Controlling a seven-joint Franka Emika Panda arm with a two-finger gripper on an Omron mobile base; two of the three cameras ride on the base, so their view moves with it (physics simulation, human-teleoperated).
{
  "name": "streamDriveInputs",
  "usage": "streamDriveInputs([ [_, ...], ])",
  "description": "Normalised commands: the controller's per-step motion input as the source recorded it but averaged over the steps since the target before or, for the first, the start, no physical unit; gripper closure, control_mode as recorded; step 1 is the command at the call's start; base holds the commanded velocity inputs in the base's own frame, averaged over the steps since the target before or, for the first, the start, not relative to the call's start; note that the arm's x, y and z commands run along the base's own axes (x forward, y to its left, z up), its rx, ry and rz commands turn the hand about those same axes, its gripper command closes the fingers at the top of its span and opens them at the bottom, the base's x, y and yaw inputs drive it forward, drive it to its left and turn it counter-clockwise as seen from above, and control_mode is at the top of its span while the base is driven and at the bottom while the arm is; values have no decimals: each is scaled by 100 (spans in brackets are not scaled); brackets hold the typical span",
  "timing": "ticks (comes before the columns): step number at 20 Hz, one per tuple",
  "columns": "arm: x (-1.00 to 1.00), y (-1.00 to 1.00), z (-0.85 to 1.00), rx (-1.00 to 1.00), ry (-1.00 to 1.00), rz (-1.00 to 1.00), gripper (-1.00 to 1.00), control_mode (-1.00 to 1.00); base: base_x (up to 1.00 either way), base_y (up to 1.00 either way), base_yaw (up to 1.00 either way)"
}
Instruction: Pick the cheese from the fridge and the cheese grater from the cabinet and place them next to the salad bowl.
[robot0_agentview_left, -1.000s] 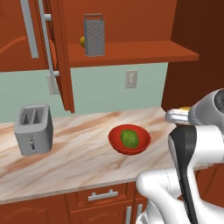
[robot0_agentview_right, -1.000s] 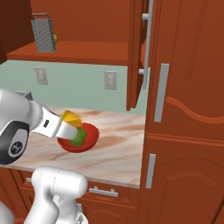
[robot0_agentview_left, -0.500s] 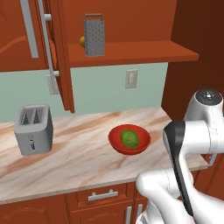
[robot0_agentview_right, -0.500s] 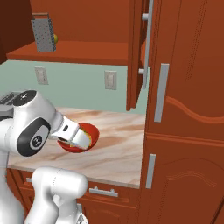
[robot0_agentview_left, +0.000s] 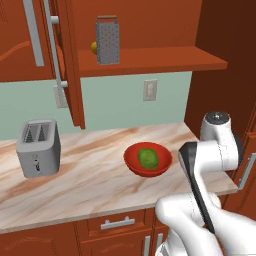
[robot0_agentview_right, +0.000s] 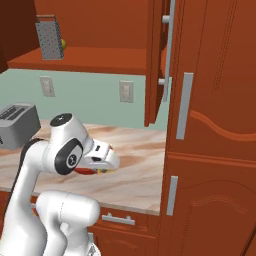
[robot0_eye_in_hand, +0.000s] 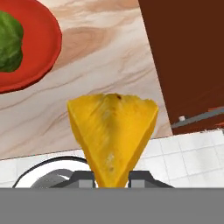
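**Hand view: cheese held over the counter beside the salad bowl**

Hand view shows the cheese (robot0_eye_in_hand: 112, 135) as a yellow-orange wedge standing up from between the two finger tips of the gripper (robot0_eye_in_hand: 112, 177), which are closed narrowly on its lower end. Over the last second the arm has lowered and folded, so the wedge now hangs near the front edge of the marble counter (robot0_eye_in_hand: 100, 57). The salad bowl (robot0_eye_in_hand: 30, 48) lies to the upper left of the wedge, apart from it. This suggests the cheese is near its placing spot. The cheese grater (robot0_agentview_left: 107, 39) stands untouched on the shelf of the open cabinet (robot0_agentview_left: 150, 60); that half of the task remains.
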Motion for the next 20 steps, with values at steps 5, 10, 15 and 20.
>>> streamDriveInputs([
  [5, 2, -52, -53, 3, 4, 40, 100, -100, 0, 0, 0],
  [10, 2, -10, -60, 0, 4, 39, 100, -100, 0, 0, 0],
  [15, 30, 0, -55, 0, 0, 36, 100, -100, 0, 0, 0],
  [20, 60, 0, -62, 0, 0, 26, 100, -100, 0, 0, 0],
])
